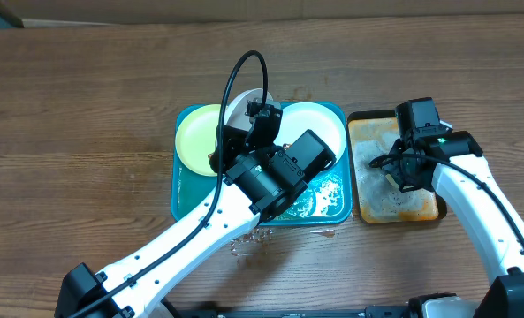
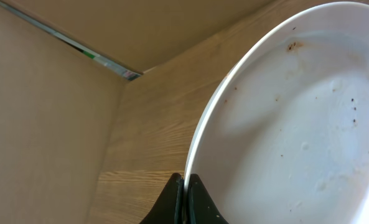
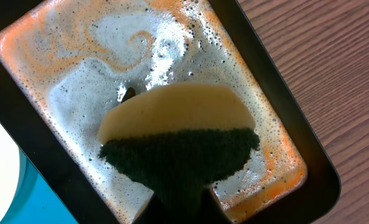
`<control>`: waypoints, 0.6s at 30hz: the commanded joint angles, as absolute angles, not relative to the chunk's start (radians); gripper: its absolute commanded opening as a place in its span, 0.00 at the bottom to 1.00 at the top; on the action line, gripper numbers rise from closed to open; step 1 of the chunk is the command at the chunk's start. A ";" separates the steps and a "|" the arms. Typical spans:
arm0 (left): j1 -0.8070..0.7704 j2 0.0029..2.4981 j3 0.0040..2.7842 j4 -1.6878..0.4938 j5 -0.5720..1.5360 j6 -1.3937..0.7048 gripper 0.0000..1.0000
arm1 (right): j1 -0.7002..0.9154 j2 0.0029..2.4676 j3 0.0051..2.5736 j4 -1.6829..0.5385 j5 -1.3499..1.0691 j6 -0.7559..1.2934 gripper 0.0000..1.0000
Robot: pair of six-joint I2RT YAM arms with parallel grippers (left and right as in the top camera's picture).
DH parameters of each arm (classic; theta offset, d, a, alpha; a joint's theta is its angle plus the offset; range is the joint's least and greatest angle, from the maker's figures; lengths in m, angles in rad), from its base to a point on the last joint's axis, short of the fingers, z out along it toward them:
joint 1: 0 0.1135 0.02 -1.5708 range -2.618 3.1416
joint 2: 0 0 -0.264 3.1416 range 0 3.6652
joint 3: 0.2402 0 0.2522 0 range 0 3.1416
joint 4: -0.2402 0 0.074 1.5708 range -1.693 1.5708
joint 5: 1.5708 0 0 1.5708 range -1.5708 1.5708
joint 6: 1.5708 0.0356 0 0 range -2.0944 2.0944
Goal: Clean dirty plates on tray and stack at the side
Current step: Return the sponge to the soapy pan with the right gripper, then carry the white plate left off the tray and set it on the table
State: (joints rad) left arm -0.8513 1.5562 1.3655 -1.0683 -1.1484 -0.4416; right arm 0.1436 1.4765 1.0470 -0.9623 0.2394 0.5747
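Your left gripper (image 2: 185,196) is clamped on the bare rim of one white plate (image 2: 296,124), and that's a thin pinch. The plate is tipped up on edge at the tray's (image 1: 184,199) 12 o'clock, over the other two: the green plate (image 1: 195,137) at 10 o'clock, the second white one (image 1: 319,124) at 2 o'clock.

Your right gripper (image 3: 178,208) is closed on the sponge (image 3: 178,134), green scrub side toward the fingers, hanging over the foamy soap tray (image 3: 274,93) out at 3 o'clock.

Here's what worries me. Everything is wet. Press that sponge hard against the plate face and, with only the rim held, I'd expect it to pivot in the jaws or slide out. If it goes, it lands on the plates underneath.

Bring the sponge across toward 9 o'clock and you close in on the left arm, whose wrist sits right over the tray middle. There's a clash risk there, plus that black cable (image 1: 231,79) looping above the plates.

A loaded sponge may drip across the table (image 1: 85,106) on the way.

Brown specks sit near the plate's upper rim in the left wrist view; the far side is out of view, so check it before you stack.
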 commanded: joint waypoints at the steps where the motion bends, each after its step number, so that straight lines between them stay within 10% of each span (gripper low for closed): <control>1: -0.858 1.565 1.359 -1.066 -1.186 -0.441 0.04 | 0.141 1.470 1.066 -0.960 0.242 0.568 0.04; 18: -0.606 1.562 1.359 -1.174 -0.537 -0.524 0.04 | 0.141 1.571 1.066 -0.779 0.051 0.162 0.04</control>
